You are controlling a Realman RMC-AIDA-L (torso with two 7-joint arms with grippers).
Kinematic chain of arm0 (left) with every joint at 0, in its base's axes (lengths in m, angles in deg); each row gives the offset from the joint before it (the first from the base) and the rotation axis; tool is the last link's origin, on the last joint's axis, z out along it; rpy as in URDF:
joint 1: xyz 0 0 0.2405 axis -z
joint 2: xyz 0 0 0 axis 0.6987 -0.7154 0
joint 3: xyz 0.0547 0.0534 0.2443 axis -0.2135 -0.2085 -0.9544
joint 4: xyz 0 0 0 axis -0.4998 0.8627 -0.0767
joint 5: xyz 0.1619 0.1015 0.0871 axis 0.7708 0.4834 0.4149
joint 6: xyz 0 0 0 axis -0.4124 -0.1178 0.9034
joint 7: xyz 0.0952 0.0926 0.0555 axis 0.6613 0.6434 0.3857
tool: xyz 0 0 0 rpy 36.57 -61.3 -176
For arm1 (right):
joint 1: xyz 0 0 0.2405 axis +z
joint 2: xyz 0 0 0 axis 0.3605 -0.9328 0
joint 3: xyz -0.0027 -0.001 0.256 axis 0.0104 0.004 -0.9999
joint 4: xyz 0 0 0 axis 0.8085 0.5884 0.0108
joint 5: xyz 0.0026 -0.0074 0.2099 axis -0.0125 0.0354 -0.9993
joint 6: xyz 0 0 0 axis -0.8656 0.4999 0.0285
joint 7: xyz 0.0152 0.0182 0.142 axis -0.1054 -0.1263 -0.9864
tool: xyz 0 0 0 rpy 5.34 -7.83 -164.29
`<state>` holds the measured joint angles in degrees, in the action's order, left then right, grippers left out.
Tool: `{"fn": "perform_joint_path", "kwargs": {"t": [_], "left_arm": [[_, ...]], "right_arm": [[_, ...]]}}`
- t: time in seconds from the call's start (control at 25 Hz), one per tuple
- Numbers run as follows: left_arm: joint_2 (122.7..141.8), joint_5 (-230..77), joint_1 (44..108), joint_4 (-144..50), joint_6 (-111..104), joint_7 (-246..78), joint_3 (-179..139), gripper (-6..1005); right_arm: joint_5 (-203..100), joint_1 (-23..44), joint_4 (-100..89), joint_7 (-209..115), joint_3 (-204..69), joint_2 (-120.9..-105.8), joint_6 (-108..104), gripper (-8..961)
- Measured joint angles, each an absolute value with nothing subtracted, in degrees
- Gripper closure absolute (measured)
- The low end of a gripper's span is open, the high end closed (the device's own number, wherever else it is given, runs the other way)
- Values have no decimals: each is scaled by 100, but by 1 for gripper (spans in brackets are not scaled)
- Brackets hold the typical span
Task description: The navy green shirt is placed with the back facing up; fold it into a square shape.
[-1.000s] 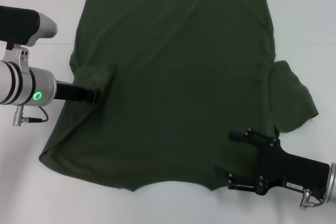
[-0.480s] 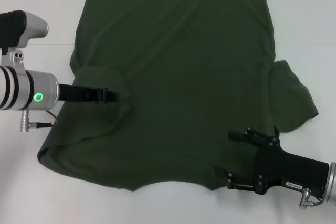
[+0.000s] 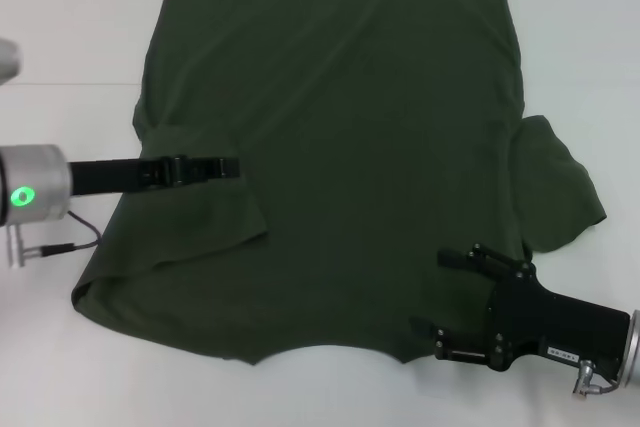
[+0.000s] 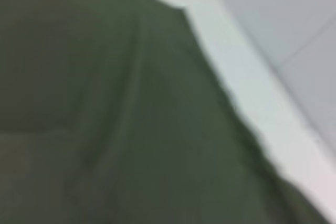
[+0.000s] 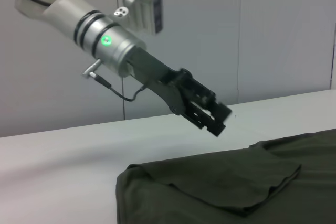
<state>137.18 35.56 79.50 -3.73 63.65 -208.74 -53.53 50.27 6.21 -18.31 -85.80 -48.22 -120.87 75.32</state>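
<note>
— Since a second ago, what has moved?

— Only the left sleeve of the large dark olive-green short-sleeved cotton T-shirt [image 3: 340,147]. It has been carried further right and now lies folded over the body as a flat flap. The left gripper [image 3: 225,167] has reached further right too, and the right gripper [image 3: 445,292] has stayed put.

— Where is the shirt?

— Spread plain side up on the white table [image 3: 60,367], its straight hem at the far edge, the neckline near. Its right sleeve sticks out unfolded on the right.

— And the left gripper?

— The right wrist view shows it [image 5: 218,119] raised above the folded sleeve, not touching the cloth, nothing in it. Whether its jaws are apart or together, I cannot tell. The left wrist view shows only green fabric [image 4: 105,119] and a white table edge [image 4: 247,87].

— The right one?

— Low at the near right, over the shirt's shoulder; its jaws stand apart, holding nothing.
</note>
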Motion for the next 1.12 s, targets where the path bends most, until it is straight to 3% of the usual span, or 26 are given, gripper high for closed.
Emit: {"fn": "perform_joint_path", "kwargs": {"t": [0.16, 0.6, 1.12], "left_arm": [[13562, 2785, 7667, -758, 7564, -19262, -4788, 421], [13682, 2757, 6714, -682, 8204, -16425, -4828, 131], [13655, 3262, 6488, -869, 7591, -15927, -4825, 130]], "right_arm": [[5024, 599, -1828, -8598, -4834, -12087, 7539, 11], [5019, 599, -1809, -8702, -4842, -12087, 7527, 11], [5019, 544, -1787, -8703, -4883, -12069, 7509, 12]]}}
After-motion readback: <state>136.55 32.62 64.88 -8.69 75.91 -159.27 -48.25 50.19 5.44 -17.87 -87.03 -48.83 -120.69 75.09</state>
